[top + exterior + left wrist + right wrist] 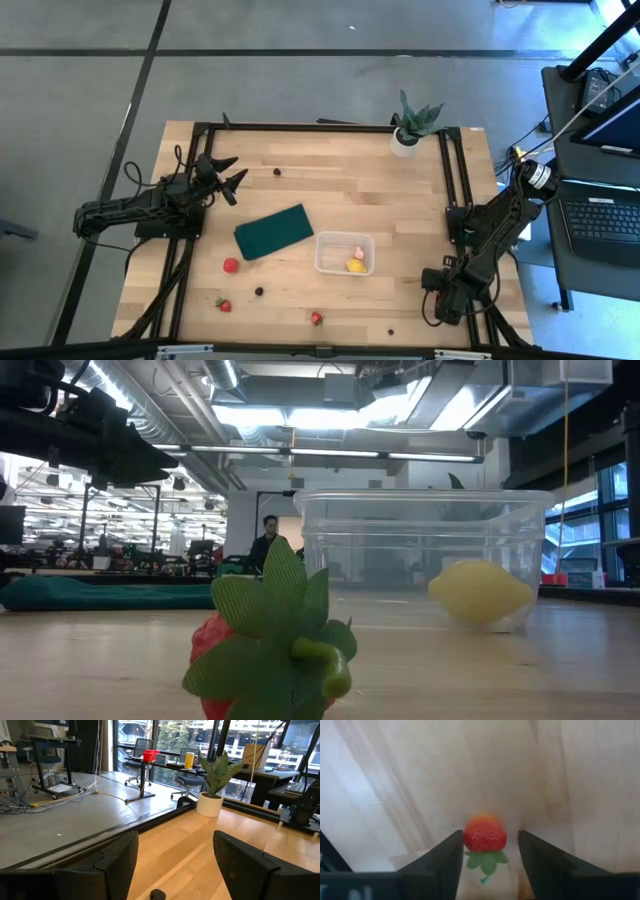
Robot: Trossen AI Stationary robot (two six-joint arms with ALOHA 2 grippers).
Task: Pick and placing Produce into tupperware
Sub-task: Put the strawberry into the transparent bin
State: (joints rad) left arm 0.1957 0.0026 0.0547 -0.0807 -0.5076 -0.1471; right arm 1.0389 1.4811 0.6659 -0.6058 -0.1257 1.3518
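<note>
A strawberry (270, 650) lies closest to the low camera, its green leaves turned to the lens, on the wooden counter (330, 185). Behind it stands the clear tub (420, 555) with a yellow lemon (480, 592) inside; from above the tub (344, 253) sits just right of the green pad (273, 230) and holds the lemon (356, 266) and a small pink piece that I cannot identify.

The right hand (487, 855) is closing its two fingers around a strawberry, with the leaves pointing toward the wrist. In the high view this arm is folded at the right edge of the counter, near its front corner.

The left hand (228, 172) waits at the left side, its fingers (115, 855) spread wide, and a dark berry (158, 894) lies on the counter beyond their tips.

The rest of the produce is scattered: a red round fruit (231, 265) beside the pad, a strawberry (224, 305) and a berry (259, 291) near the front left, one more strawberry (316, 318) at the front middle, and a berry (277, 171) farther back. A potted plant (410, 128) stands at the back edge.
</note>
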